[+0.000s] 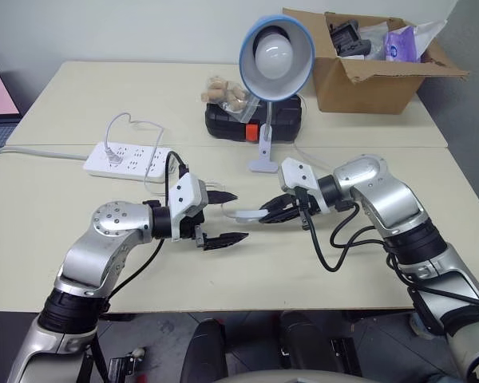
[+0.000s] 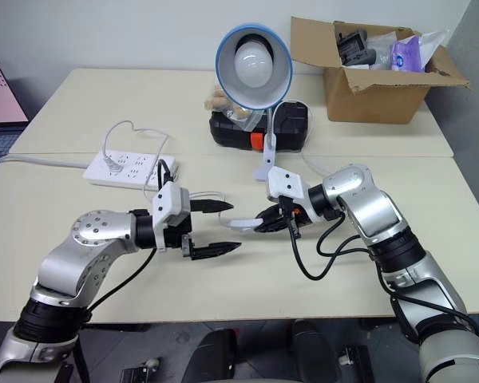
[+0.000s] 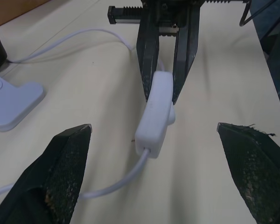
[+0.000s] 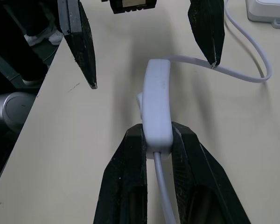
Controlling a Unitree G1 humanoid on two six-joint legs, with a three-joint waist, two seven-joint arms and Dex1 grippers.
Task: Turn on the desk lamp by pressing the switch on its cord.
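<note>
Between the two arms, low over the near desk [image 1: 319, 275], the right claw [image 1: 265, 215] was clenched on one end of the switch [image 1: 241, 214], pinching the white oblong body by its narrow sides so that the free end stuck out toward the left claw [image 1: 223, 217]. Holding it this way appeared to serve two ends: it kept the switch lifted and steady, and it left the small rocker nub on the switch's side exposed for a press. The left claw stood released, its two black fingers [image 3: 63, 172] spread wide on either side of the switch's free end and not touching it, apparently lined up to close across the rocker. The cord [image 3: 113, 183] left the free end and curved off across the desk; another run trailed toward the lamp base [image 1: 263, 164]. The desk lamp [image 1: 275, 57] stood on the desk behind the claws, shade tipped toward the camera, and the bulb looked unlit, so the press was judged not yet made. The power strip [image 1: 128, 159] lay to the left with a white plug in it. At the far right corner an open cardboard box [image 1: 367, 84] held a dark boxy item, a purple packet and some clear wrapping; a black case [image 1: 231, 124] sat behind the lamp.
</note>
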